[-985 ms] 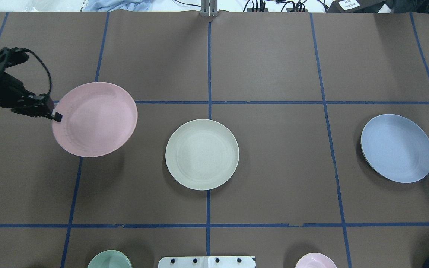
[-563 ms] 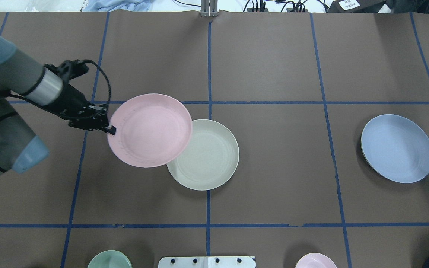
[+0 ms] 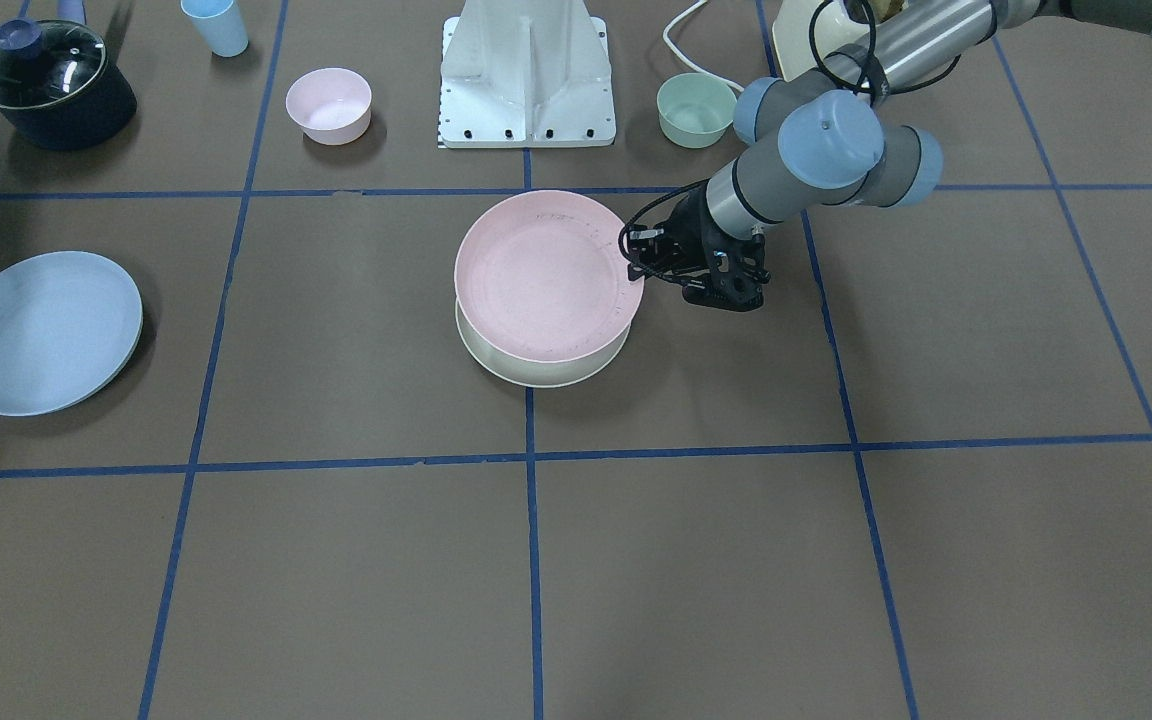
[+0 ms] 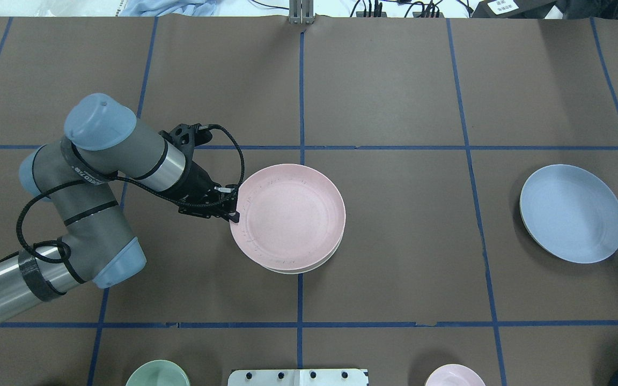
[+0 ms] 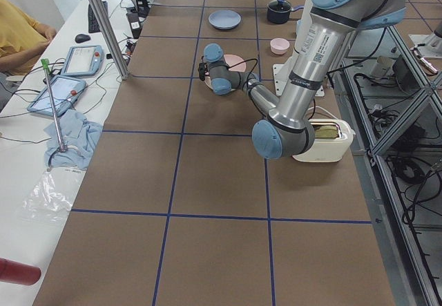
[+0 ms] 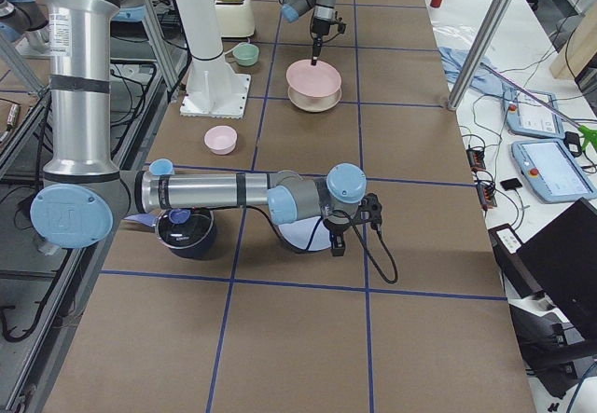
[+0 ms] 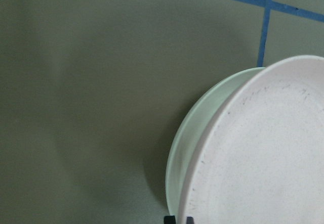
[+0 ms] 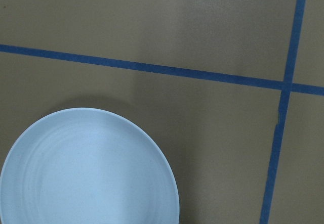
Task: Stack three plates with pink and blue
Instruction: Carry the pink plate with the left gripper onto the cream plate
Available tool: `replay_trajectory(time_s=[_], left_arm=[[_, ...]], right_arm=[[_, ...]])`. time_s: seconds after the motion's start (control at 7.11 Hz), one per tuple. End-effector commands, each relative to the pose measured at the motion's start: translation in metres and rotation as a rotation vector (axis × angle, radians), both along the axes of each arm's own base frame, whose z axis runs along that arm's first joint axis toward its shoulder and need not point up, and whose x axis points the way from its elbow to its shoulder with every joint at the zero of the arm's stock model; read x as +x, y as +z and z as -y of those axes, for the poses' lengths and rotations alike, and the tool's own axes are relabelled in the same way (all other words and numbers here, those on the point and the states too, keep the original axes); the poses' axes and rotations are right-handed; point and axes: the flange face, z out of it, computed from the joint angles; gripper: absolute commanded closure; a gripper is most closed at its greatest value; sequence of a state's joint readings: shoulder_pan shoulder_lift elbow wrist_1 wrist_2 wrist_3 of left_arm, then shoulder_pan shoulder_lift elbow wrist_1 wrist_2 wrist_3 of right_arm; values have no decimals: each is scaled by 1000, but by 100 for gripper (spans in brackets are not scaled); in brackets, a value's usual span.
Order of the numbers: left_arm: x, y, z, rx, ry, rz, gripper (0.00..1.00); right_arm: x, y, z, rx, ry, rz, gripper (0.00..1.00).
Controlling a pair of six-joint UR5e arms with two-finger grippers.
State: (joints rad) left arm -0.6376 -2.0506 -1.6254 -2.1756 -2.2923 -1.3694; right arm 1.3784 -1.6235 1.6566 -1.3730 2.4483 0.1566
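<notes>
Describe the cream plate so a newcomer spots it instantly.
From the white robot base, follow the central blue tape line outward to the two overlapping plates. The cream plate is the lower one, under the pink plate, only its pale rim showing; the blue plate sits alone.

The pink plate (image 4: 287, 214), cream plate (image 3: 536, 372) and blue plate (image 4: 572, 213) all look matt; the pink one is faintly flecked with dark specks. The table cover (image 4: 395, 96) is dull brown and paper-like, crossed by smooth blue tape (image 4: 301, 96). The left arm (image 4: 110, 145) has matt grey tubes, glossy blue plastic caps and bare brushed metal. The pot lid (image 3: 36, 65) is shiny glass.
</notes>
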Motion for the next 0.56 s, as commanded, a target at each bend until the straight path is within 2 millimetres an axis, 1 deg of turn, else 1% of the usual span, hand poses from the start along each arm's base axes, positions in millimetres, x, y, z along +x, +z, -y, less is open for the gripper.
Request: replay_trajectory(time_s=[0.0, 0.14, 0.28, 0.42], left_arm=[[5, -1, 1, 8, -14, 6, 100], [6, -1, 2, 10, -21, 8, 100], [7, 1, 4, 11, -21, 8, 47], [7, 1, 4, 12, -21, 6, 14]], right_arm=[[-3, 0, -1, -1, -7, 0, 0], [-5, 3, -3, -10, -11, 0, 0], [-9, 4, -3, -8, -19, -2, 0], [-13, 3, -3, -1, -29, -1, 0]])
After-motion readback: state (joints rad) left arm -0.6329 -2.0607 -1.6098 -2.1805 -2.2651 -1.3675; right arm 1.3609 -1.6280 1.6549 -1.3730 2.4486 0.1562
